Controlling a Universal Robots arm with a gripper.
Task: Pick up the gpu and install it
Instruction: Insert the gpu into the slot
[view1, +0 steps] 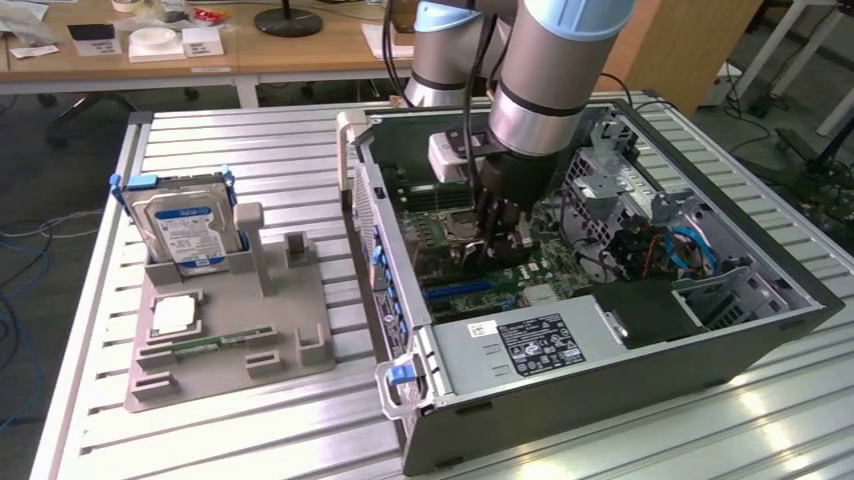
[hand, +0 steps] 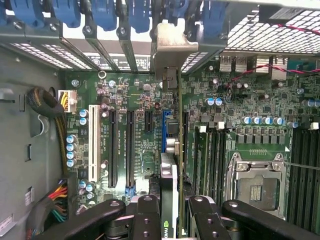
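Observation:
My gripper (view1: 499, 240) reaches down inside the open computer case (view1: 747, 330), just above the motherboard (view1: 461, 275). In the wrist view the gpu (hand: 170, 180) is seen edge-on between my black fingers (hand: 146, 220), which are shut on it. Its silver end bracket (hand: 172, 45) lies against the case's rear slot openings. The card's edge runs along the blue expansion slot (hand: 163, 125) on the motherboard (hand: 125, 100). I cannot tell whether the card touches the slot. In the exterior view the arm hides most of the gpu.
Outside the case, on the exterior view's left, a grey holder (view1: 267, 330) carries a silver hard drive (view1: 187, 225), a processor chip (view1: 175, 315) and a memory stick (view1: 200, 345). A power supply (view1: 534, 345) fills the case's near end. Cables (view1: 681, 250) and a CPU socket (hand: 257, 187) lie nearby.

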